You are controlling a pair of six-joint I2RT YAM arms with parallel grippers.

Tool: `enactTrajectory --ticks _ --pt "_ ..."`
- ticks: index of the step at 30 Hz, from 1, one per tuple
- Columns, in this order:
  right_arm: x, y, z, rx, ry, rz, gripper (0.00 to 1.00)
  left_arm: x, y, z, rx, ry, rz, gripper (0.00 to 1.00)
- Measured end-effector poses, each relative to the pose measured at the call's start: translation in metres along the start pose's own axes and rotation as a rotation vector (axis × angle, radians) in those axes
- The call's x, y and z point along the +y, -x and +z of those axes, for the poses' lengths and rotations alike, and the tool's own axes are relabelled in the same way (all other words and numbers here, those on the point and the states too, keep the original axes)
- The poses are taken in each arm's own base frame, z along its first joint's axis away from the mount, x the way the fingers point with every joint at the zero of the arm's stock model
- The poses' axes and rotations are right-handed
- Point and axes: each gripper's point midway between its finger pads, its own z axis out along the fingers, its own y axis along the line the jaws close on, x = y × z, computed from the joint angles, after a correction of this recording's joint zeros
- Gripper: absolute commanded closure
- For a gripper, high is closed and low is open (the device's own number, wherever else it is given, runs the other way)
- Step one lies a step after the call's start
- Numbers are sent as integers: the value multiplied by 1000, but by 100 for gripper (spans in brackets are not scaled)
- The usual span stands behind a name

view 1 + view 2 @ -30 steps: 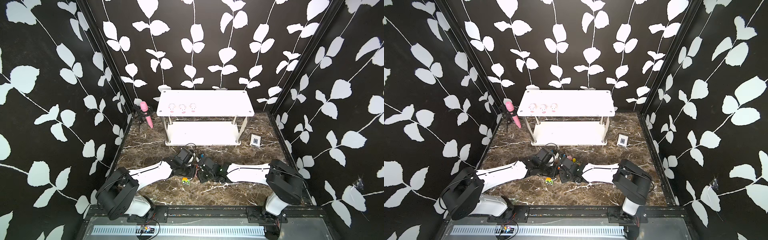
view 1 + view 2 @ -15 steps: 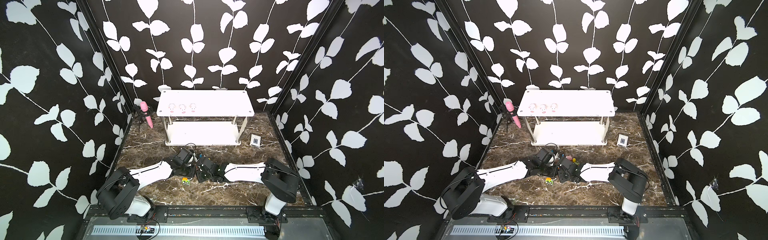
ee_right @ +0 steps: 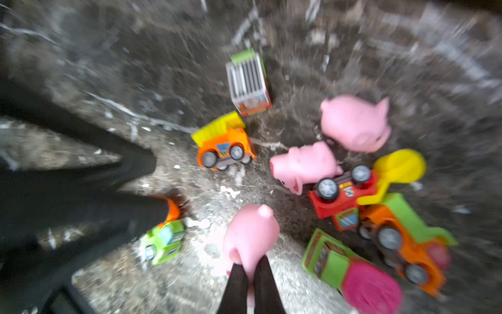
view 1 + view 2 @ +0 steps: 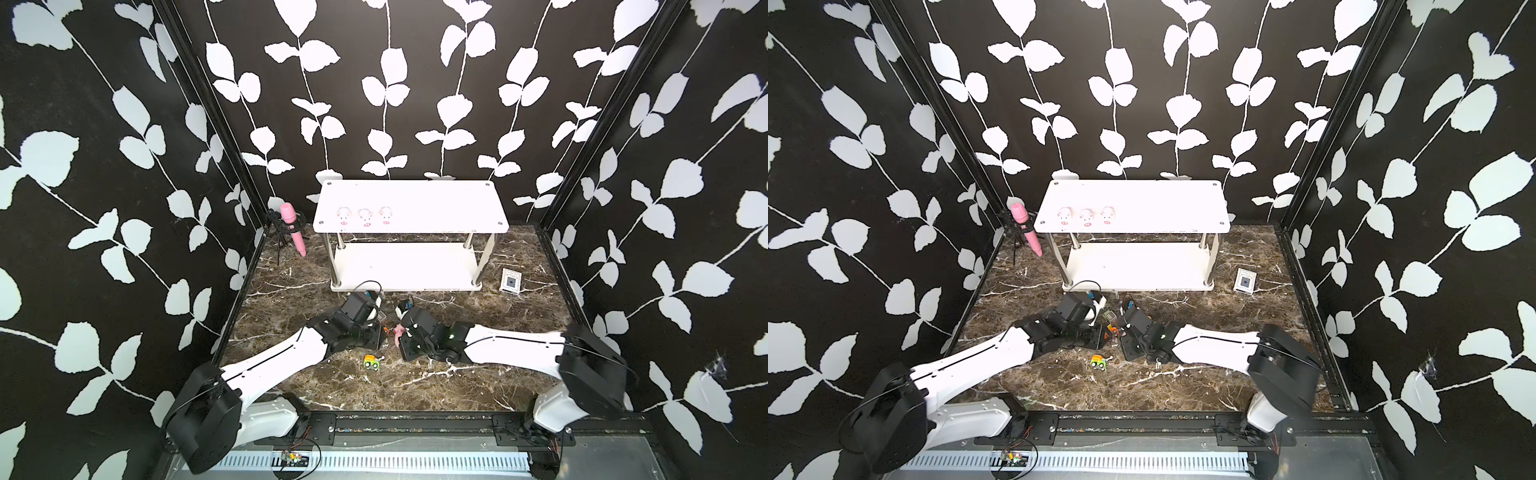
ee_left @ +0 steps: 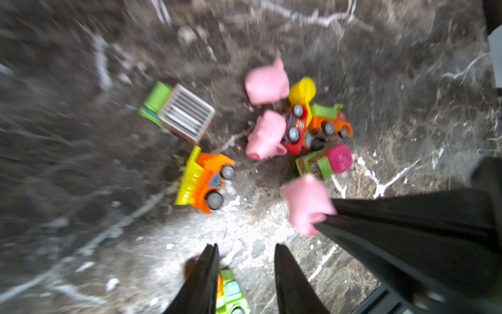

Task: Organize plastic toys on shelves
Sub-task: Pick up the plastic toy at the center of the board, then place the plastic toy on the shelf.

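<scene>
pinching a pink pig (image 3: 250,236) by one end with the right jaws, closed tight on it, probably to carry it to the far shelves (image 4: 409,199). opening the left jaws and drawing them away, empty, after passing the pig to the right. showing, in both top views, three pigs (image 4: 365,216) rowed on the upper board's left and a bare lower board, yet hiding most of the heap behind the arms. revealing, only in the wrist views, two more pigs (image 5: 267,133) and tipped vehicles (image 3: 342,190) crowded on the worktop (image 4: 415,386).
</scene>
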Motion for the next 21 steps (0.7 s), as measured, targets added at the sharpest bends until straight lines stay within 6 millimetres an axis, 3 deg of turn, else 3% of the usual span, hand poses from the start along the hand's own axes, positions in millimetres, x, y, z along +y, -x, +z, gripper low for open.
enactTrajectory --ticks 6,14,21 --pt "14 28 -49 -67 37 -54 100 37 14 -20 -63 105 -48 61" --pt "40 97 -125 -217 109 -120 100 45 13 -30 -77 153 -10 62" --pt "41 168 -189 -386 122 -132 100 45 13 -30 -77 158 12 62"
